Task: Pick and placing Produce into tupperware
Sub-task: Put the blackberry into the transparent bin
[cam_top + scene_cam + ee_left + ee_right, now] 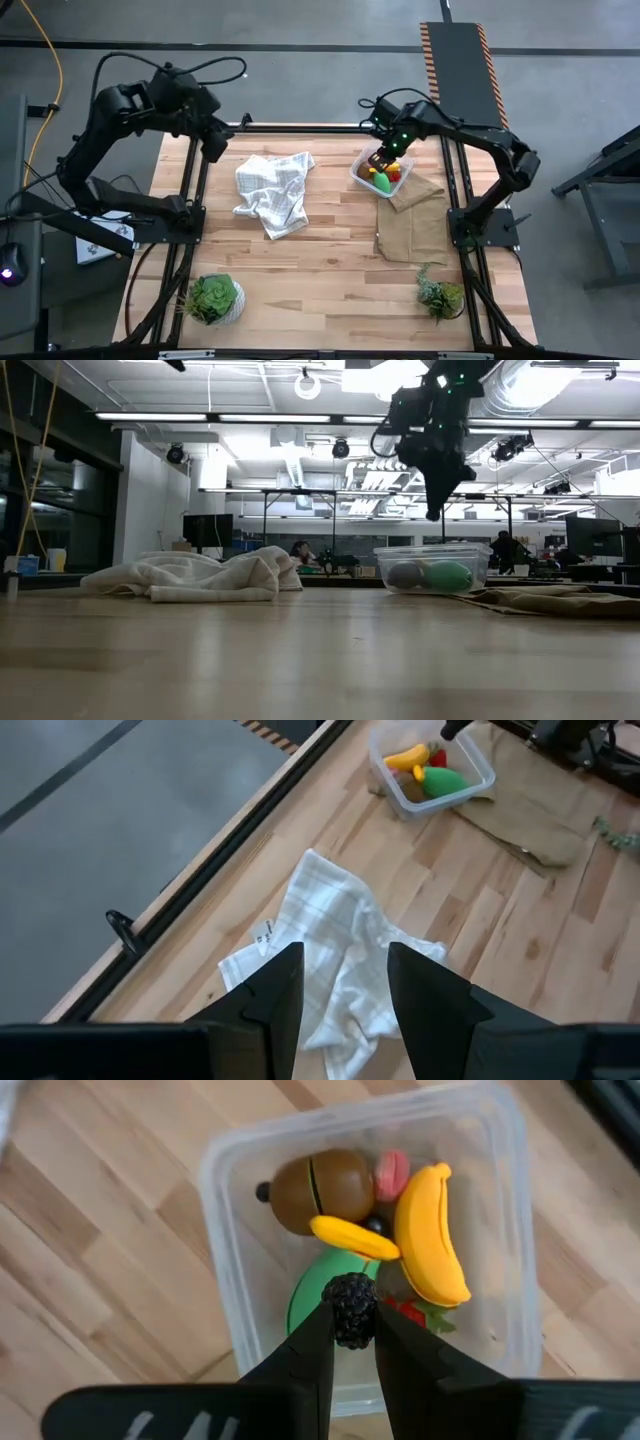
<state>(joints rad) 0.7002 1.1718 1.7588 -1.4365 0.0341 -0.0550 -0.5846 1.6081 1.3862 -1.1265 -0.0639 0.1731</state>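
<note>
Two cloths [272, 192] on wooden table [330, 270]; ceiling lights [250, 416] overhead.

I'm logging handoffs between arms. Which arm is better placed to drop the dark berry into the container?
The right. Its gripper already pinches the dark berry directly above the tupperware, over the green item. The left gripper hangs partly open over the white checked cloth, well away.
</note>
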